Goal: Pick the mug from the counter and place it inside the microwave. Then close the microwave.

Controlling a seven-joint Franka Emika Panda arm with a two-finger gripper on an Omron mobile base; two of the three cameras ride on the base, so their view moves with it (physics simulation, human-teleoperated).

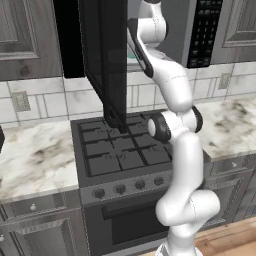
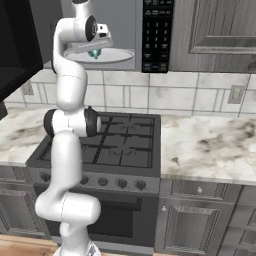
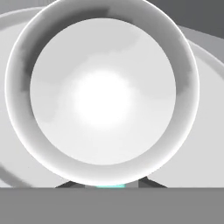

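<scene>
**Mug over the turntable**

While the keypad's (image 2: 157, 34) white markings are small, your arm reaches up into the open microwave (image 2: 127, 30). The gripper (image 2: 94, 54) clasps the mug (image 3: 101, 92) by its handle, above the turntable plate (image 2: 117, 56).

Black gas stove (image 1: 122, 145) with knobs (image 2: 102, 182); wall outlet (image 1: 20, 101); grey cabinets (image 2: 220, 30).

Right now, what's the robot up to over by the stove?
The arm reaches into the open microwave above the stove, with the teal mug at its gripper just over the white turntable plate. The hand view looks straight down into the mug's white inside. The microwave door stands open.
</scene>
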